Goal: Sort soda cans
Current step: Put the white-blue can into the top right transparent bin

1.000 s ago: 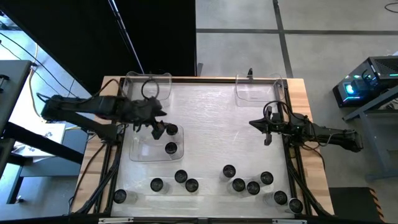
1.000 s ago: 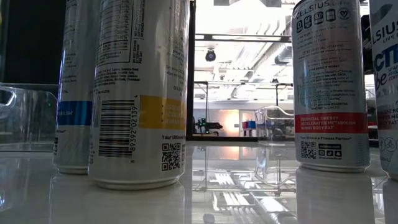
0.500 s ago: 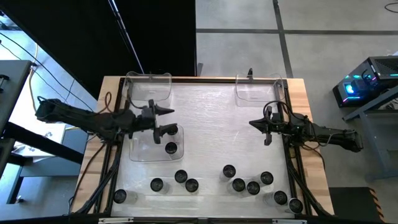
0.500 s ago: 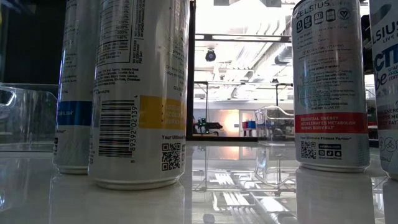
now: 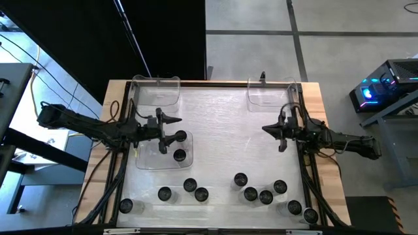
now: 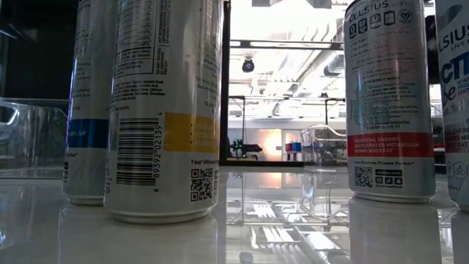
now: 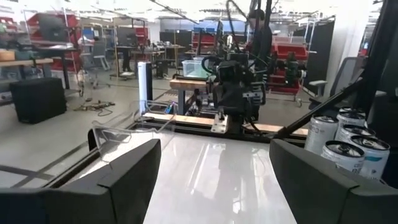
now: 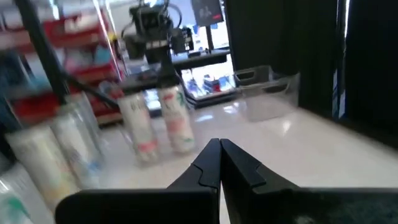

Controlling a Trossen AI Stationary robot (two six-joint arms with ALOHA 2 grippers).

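High view: my left gripper (image 5: 171, 128) hangs left of centre over the white table (image 5: 222, 130), fingers spread wide and holding nothing. Just beside its fingertips, two soda cans (image 5: 179, 146) stand upright inside a clear plastic tray (image 5: 145, 159); the upper one almost touches my lower finger, though I cannot tell whether they meet. A second clear tray (image 5: 157, 90) sits at the upper left of the table and a third clear tray (image 5: 271, 92) at the upper right. My right gripper (image 5: 269, 130) is starting to move right of centre, its fingers pressed together on nothing.

Along the bottom of the frame the loose cans stand in two groups: four (image 5: 176, 192) at lower left and six (image 5: 269, 193) at lower right, all upright, well apart from both of my grippers.

In the low view a Celsius can with a yellow band (image 6: 163, 110) and one with a blue band (image 6: 89, 103) fill the left of the frame, blocking most of what lies behind, while a red-banded Celsius can (image 6: 390, 103) stands at the right.

In my left wrist view the wide-set fingers (image 7: 130, 177) frame bare tabletop, with the right arm (image 7: 239, 87) straight ahead.
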